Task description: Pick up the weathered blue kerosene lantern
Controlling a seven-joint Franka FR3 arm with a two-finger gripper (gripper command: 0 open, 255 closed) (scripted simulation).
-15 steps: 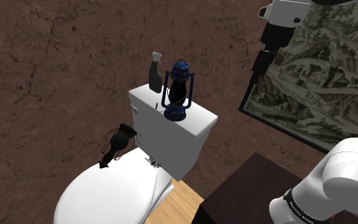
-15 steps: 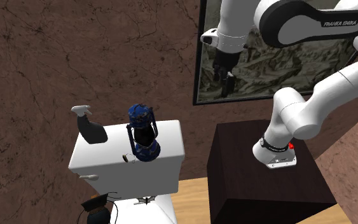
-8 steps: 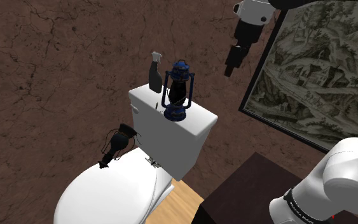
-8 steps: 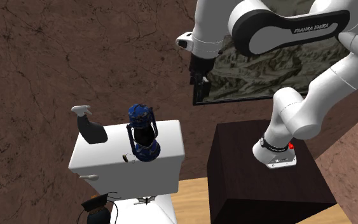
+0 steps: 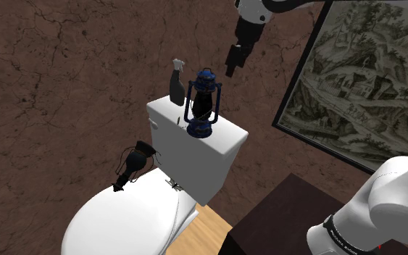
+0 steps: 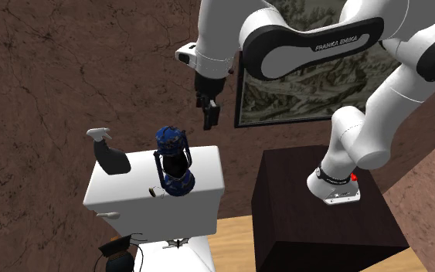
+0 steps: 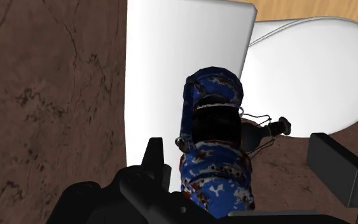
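Note:
The blue lantern [image 5: 202,106] with rusty patches stands upright on the white toilet tank [image 5: 220,152], near its front edge. From the second exterior view the lantern [image 6: 173,161] sits mid-lid. My gripper [image 5: 230,70] hangs in the air above and to the shoulder view's right of it, well apart. Seen from the other side, the gripper [image 6: 210,117] points down, above and right of the lantern's top. Looking along the hand, the lantern [image 7: 215,146] lies between the gripper's [image 7: 241,154] spread fingers, far beyond them. The gripper is open and holds nothing.
A grey spray bottle [image 5: 176,82] stands on the tank just beside the lantern. A black lamp hangs off the tank's side above the toilet lid [image 5: 122,217]. A framed landscape picture [image 5: 358,80] hangs on the brown wall. My base sits on a dark box [image 6: 324,212].
The arm has swung from in front of the picture toward the shoulder view's left, bringing the gripper nearer the lantern. Nothing on the tank has moved.

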